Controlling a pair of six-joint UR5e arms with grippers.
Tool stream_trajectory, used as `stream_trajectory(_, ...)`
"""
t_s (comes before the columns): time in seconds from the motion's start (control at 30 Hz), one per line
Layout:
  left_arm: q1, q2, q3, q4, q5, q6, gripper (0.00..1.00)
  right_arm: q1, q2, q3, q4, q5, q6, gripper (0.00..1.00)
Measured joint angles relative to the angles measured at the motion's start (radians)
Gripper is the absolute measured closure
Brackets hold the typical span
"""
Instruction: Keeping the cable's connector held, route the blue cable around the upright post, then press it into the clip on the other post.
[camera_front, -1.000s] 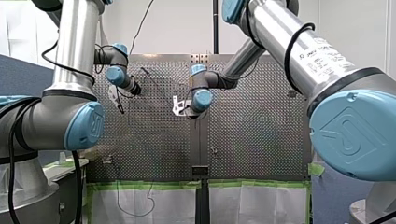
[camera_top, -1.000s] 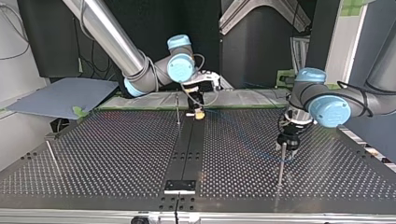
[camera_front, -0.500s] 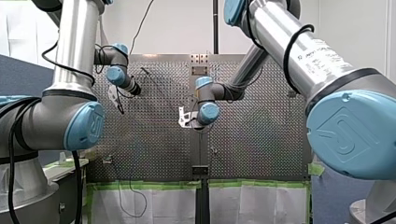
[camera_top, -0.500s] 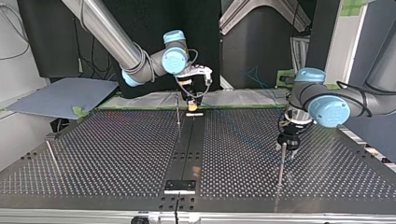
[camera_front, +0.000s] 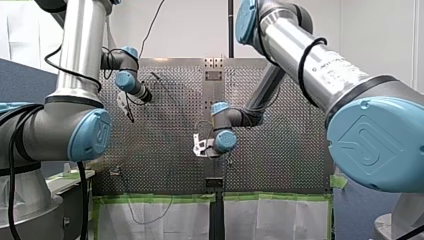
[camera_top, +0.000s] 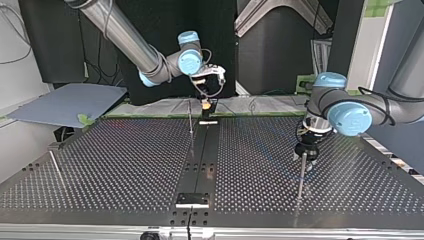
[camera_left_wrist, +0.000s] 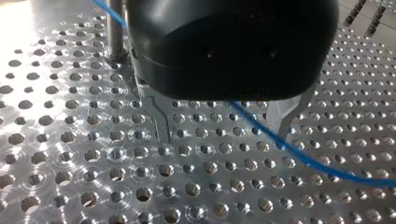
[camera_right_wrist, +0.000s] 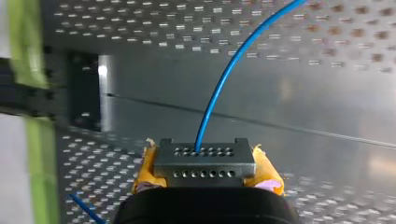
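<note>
My right gripper (camera_right_wrist: 205, 171) grips the connector (camera_right_wrist: 204, 161), the blue cable (camera_right_wrist: 233, 60) leading straight ahead; my left gripper (camera_left_wrist: 224, 135), fingers spread, stands over that cable just beside the upright post (camera_left_wrist: 114, 32).

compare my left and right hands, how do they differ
My left hand has bare metal fingers; my right hand has yellow pads. The left hand is open astride the blue cable, beside the post; the right hand is shut on the connector. That cable runs by both.
</note>
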Motion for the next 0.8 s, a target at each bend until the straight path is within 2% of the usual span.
stream_trajectory(0.3, -0.002, 0.000, 0.000, 0.000, -0.001, 0.000, 0.00, -0.013, 0.074, 0.000, -0.030, 0.000, 0.014, 1.00)
stream_trajectory(0.8, -0.008, -0.010, 0.000, 0.013, -0.019, 0.000, 0.00, -0.032, 0.143, 0.000, -0.060, 0.001, 0.018, 1.00)
